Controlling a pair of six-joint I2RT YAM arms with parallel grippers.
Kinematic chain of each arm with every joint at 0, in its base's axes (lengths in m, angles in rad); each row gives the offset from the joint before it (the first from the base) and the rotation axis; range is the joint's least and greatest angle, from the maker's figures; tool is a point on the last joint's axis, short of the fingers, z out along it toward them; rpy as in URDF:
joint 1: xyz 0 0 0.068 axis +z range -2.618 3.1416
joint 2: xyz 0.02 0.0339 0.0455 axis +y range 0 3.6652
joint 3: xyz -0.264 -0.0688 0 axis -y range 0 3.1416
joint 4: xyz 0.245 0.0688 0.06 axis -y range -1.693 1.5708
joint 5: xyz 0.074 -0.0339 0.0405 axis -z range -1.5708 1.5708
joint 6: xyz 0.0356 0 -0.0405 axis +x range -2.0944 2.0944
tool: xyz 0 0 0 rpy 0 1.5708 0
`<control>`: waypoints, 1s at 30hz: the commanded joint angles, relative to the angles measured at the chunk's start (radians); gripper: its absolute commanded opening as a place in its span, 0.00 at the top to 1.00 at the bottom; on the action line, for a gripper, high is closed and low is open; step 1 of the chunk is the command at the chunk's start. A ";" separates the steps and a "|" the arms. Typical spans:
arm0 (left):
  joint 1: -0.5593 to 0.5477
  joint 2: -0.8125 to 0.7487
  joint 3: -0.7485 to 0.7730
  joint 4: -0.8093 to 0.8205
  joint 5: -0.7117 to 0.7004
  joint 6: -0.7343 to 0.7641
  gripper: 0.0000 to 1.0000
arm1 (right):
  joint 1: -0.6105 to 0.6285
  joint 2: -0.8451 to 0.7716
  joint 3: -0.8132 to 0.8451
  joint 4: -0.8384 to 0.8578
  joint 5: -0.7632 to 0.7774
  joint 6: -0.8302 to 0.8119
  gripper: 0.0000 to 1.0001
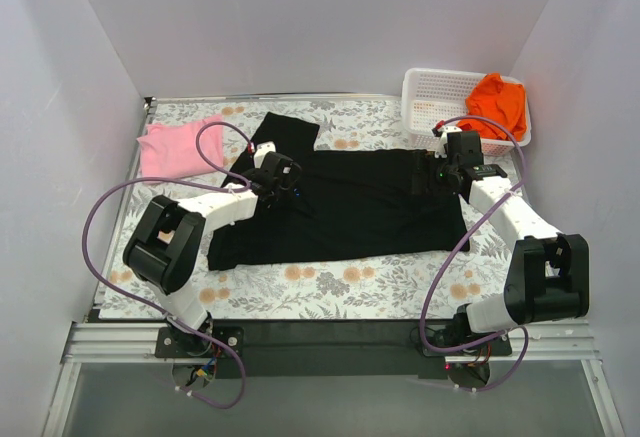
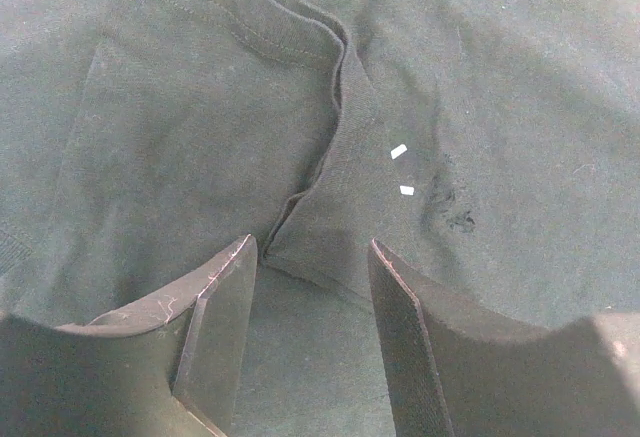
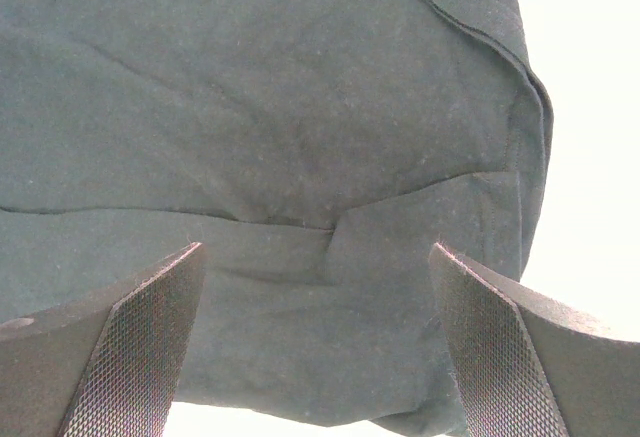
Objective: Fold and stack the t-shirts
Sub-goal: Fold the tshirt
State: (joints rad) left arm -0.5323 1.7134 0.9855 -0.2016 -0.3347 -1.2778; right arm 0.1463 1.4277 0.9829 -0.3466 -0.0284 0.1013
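Observation:
A large black t-shirt [image 1: 350,202] lies spread across the middle of the floral table. My left gripper [image 1: 285,177] is down on its left part, by a sleeve. In the left wrist view its jaws [image 2: 312,242] stand partly apart with flat black cloth [image 2: 200,107] between them, and a raised fold ends just ahead of the tips. My right gripper [image 1: 445,172] is low over the shirt's right end. Its jaws [image 3: 317,247] are wide open over a hem of the black cloth [image 3: 250,107]. A pink t-shirt [image 1: 175,149] lies at the far left. An orange t-shirt [image 1: 497,102] sits in the basket.
A white mesh basket [image 1: 430,92] stands at the back right corner. White walls close in the table on three sides. Purple cables loop from both arms over the table's front part.

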 commanded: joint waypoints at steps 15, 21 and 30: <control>0.000 0.020 -0.002 0.030 0.019 0.003 0.83 | 0.010 -0.018 -0.009 0.021 0.022 -0.008 0.16; -0.001 0.008 0.025 0.036 0.037 0.023 1.00 | 0.010 -0.012 -0.007 0.021 0.024 -0.006 0.16; -0.003 0.045 0.117 0.051 0.112 0.031 1.00 | 0.012 -0.018 -0.007 0.018 0.024 -0.006 0.16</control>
State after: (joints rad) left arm -0.5323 1.7485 1.0435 -0.1764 -0.2607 -1.2598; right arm 0.1520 1.4277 0.9829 -0.3466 -0.0132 0.1013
